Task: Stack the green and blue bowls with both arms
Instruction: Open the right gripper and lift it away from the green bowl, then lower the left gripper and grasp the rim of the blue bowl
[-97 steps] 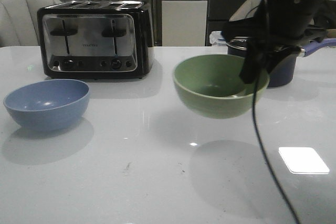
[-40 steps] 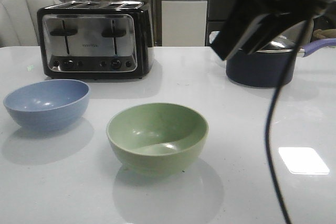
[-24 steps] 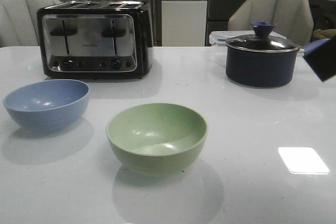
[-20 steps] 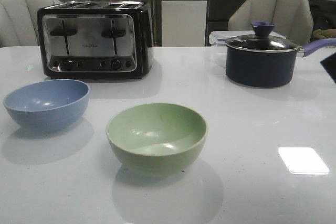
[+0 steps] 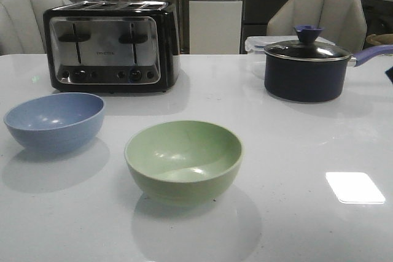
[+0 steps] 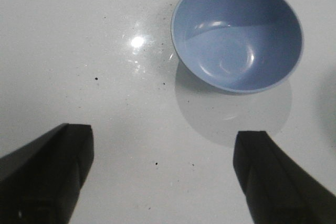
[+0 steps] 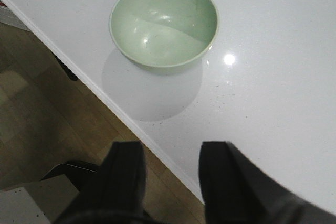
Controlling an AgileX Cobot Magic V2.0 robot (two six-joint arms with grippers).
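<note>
In the front view neither arm was visible, apart from a dark sliver cut off at the right frame edge that could not be identified. The left gripper [image 6: 163, 174] appeared only in the left wrist view, both fingers cropped by the frame; its jaws were spread wide and held nothing. The right gripper [image 7: 170, 182] appeared only in the right wrist view, its jaws slightly parted and empty, positioned over the worktop edge with the floor visible beyond.

Item count: two bowls, one toaster, one saucepan.

The green bowl [image 5: 183, 161] stood upright on the worktop [image 5: 295, 151], near the front centre, empty. The blue bowl [image 5: 54, 121] stood upright to its left, apart from it, also empty. The bowls were not stacked.

The toaster [image 5: 112, 45] stood behind the blue bowl. The lidded saucepan [image 5: 305, 70] stood at the rear right, its handle reaching towards the frame edge. A clear container behind the saucepan was mostly hidden.
</note>
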